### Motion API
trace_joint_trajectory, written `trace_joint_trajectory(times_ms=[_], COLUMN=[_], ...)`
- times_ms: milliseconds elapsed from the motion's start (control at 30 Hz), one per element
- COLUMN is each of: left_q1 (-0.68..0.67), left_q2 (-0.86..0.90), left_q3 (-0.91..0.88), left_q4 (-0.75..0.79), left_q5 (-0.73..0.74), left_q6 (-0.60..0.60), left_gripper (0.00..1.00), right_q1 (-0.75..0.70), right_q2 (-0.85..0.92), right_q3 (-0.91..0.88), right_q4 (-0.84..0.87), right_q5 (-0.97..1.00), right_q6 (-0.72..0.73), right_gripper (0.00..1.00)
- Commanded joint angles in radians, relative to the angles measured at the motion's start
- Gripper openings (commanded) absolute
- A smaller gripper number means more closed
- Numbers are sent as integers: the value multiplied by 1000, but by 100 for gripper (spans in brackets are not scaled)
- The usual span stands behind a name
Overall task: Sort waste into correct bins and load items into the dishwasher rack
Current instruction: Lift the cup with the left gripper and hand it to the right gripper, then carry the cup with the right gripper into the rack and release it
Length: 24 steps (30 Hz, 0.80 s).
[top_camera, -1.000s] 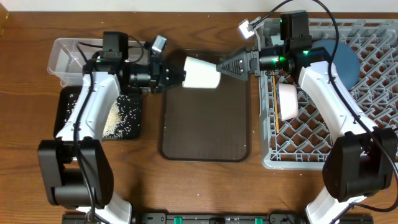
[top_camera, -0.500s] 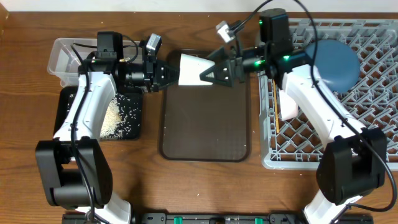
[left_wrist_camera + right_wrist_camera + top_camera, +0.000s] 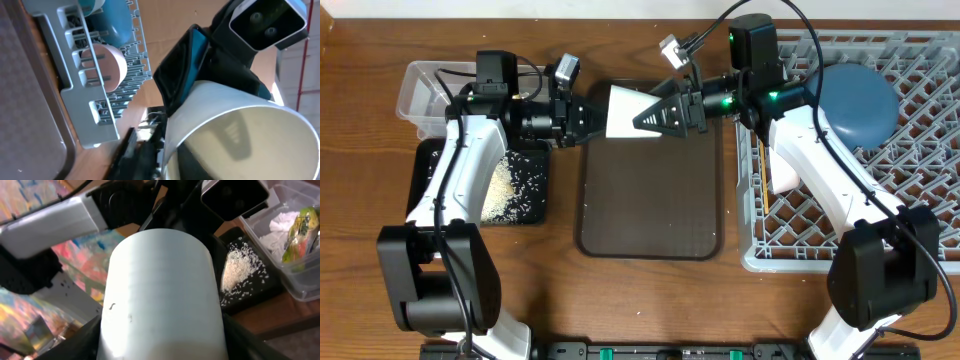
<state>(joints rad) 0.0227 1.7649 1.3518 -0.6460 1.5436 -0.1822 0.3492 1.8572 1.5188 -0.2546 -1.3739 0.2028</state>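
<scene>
The right pincer (image 3: 645,115) clasps the small pale green cup (image 3: 623,105) around its sides, its forearm stretched level leftward from the large grey plastic dishwasher rack (image 3: 920,170). The left pincer (image 3: 600,121), arm level too, meets the cup's open rim; I cannot tell whether it grips. The cup hangs sideways over the dark brown flat tray (image 3: 650,200), near the far edge of the tabletop (image 3: 360,200).

Dishwasher rack (image 3: 910,180) cut off at the overhead's right edge; right arm (image 3: 830,170) half-hides the white bowl (image 3: 777,172).
</scene>
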Motion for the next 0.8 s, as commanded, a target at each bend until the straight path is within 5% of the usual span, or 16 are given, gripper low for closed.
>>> trace_joint_trajectory(times_ms=[0, 233, 433, 767], left_q1=[2, 2, 0, 0], left_q2=[-16, -16, -16, -16], left_q3=[0, 0, 0, 0], left_q4=[0, 0, -7, -6], left_q5=[-12, -79, -357, -776], left_q6=[8, 9, 9, 9], left_gripper=[35, 55, 79, 86], right_q1=[2, -40, -153, -297], right_q2=[-13, -14, -46, -359], right_q3=[-2, -2, -2, 0], right_q4=[5, 4, -105, -681], right_q5=[11, 55, 117, 804], right_q6=[43, 119, 169, -2], right_gripper=[51, 40, 33, 42])
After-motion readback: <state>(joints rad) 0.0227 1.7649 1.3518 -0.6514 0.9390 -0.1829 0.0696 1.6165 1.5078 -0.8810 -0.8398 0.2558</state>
